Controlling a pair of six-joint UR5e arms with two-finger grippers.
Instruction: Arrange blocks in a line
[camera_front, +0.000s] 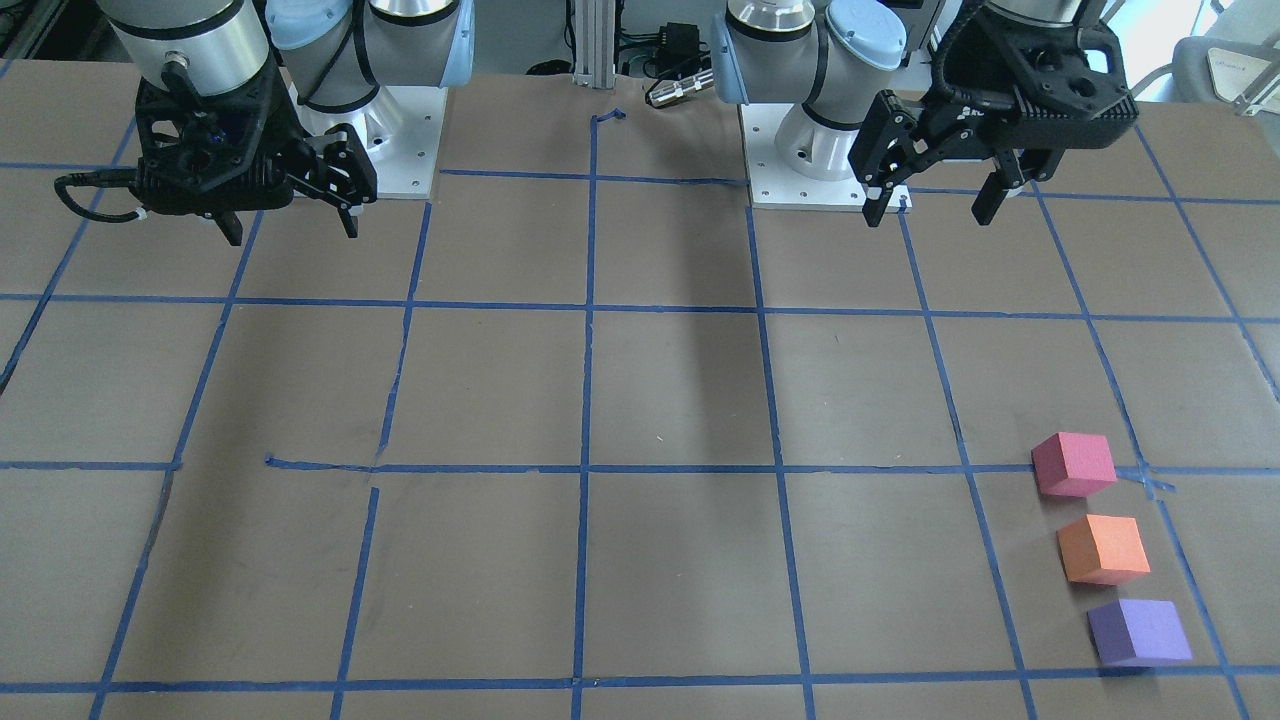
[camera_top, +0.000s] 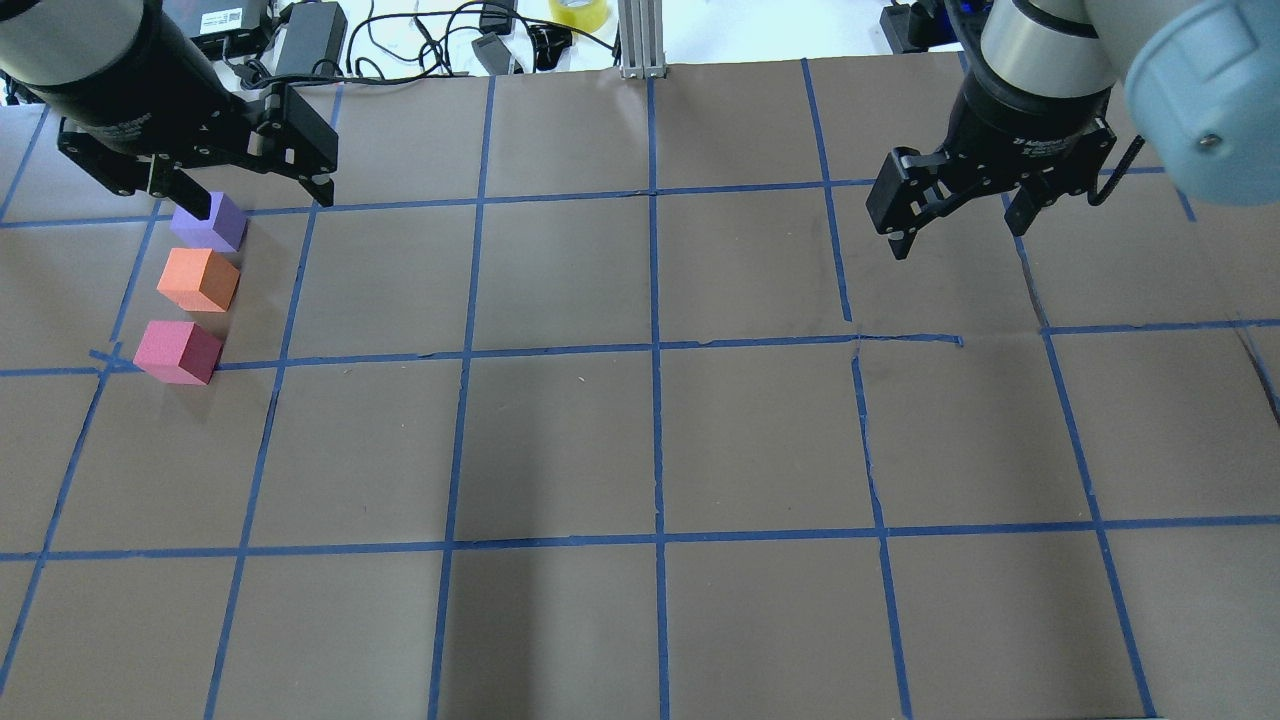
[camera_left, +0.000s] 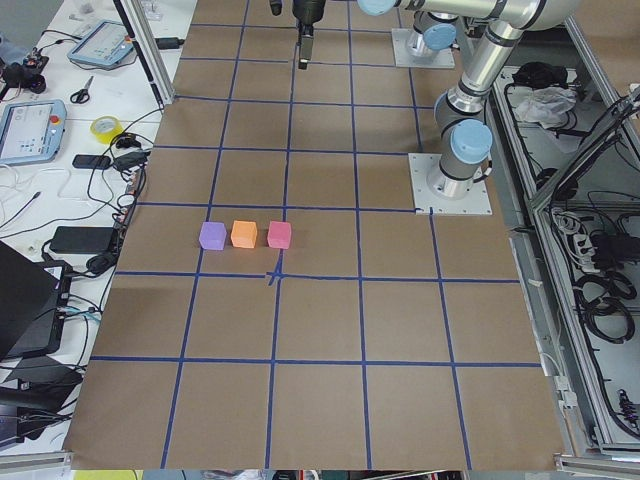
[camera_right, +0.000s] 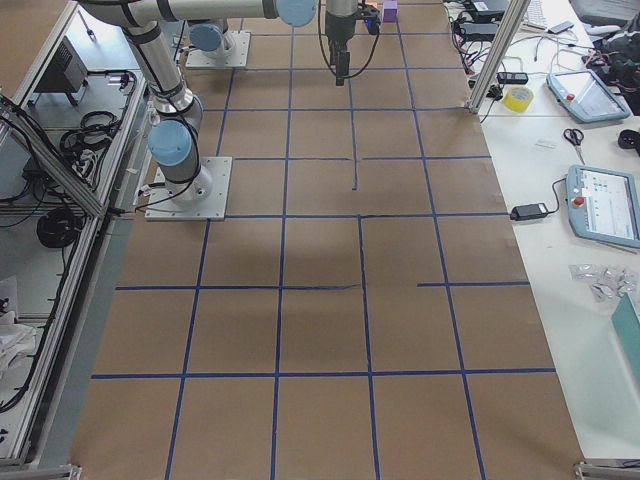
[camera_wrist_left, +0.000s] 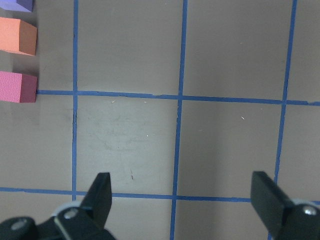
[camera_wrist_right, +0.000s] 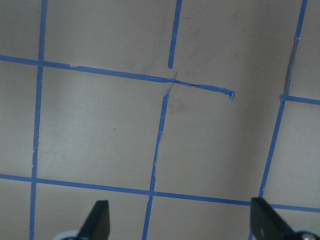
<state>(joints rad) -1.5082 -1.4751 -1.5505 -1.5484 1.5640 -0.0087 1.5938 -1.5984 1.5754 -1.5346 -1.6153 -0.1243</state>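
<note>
Three small cubes stand in a straight row on the brown table, close together with small gaps: pinkish-red block (camera_front: 1073, 464), orange block (camera_front: 1103, 549), purple block (camera_front: 1138, 632). In the overhead view they stand at the far left: purple (camera_top: 210, 222), orange (camera_top: 198, 279), pinkish-red (camera_top: 178, 351). My left gripper (camera_top: 255, 195) is open and empty, raised above the table beside the row. Its wrist view shows the blocks at the top left, the pinkish-red one (camera_wrist_left: 17, 86) nearest. My right gripper (camera_top: 958, 238) is open and empty, raised over the table's other half.
Blue tape lines (camera_top: 655, 345) form a grid on the table. Cables, a power brick (camera_top: 310, 35) and a yellow tape roll (camera_top: 578, 12) lie beyond the far edge. Both arm bases (camera_front: 800, 150) stand at the robot's side.
</note>
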